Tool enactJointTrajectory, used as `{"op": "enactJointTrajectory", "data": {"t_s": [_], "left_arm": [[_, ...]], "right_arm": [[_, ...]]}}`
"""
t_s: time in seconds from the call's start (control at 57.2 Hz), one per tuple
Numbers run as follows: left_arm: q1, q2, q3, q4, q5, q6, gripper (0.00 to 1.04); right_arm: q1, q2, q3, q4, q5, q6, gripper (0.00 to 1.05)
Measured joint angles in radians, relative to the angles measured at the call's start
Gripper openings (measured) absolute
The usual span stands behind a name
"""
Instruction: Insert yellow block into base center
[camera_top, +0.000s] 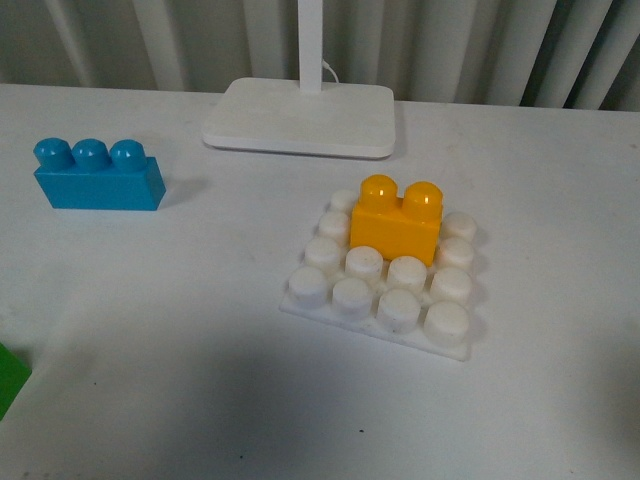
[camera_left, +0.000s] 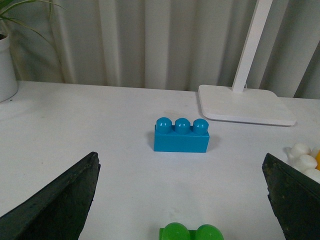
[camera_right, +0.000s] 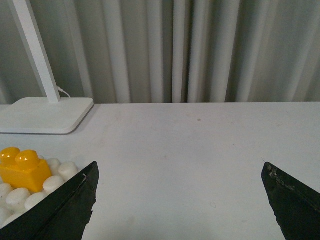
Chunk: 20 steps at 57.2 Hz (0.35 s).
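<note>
The yellow block (camera_top: 396, 222) sat right of centre in the front view, standing upright on the base (camera_top: 385, 273) with its two studs up. It rested on the second row from the back, over the middle columns, so roughly central though perhaps a little toward the far edge; whether it was pressed fully home could not be told. Judged from that, the task looked all but done.

The block appeared to be hard, glossy plastic: light, stiff, unlikely to break, but slick under the fingers. The flat long sides below the studs would be the best place to grip it, since the rounded studs would slip. A push straight down on the studs would seat it, and the base, being thin and light, might slide on the counter (camera_top: 180, 340) under a skewed push.

Outward from there, a blue block (camera_top: 97, 176) lay in the upper left of the front view, well apart from the base. A white lamp foot (camera_top: 300, 117) sat at top centre, behind the base. A green block (camera_left: 192, 233) showed at the bottom edge of the left wrist view.

The left pincer (camera_left: 180, 200) stood spread wide and empty, facing the blue block. The right pincer (camera_right: 177, 200) was likewise spread wide and empty, the yellow block near its one finger in the lower left of that view.
</note>
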Motion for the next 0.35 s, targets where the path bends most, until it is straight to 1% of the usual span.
{"op": "enactJointTrajectory", "data": {"t_s": [0.349], "left_arm": [[0.0,0.0,0.0,0.0,0.0,0.0,0.98]], "right_arm": [[0.0,0.0,0.0,0.0,0.0,0.0,0.96]]}}
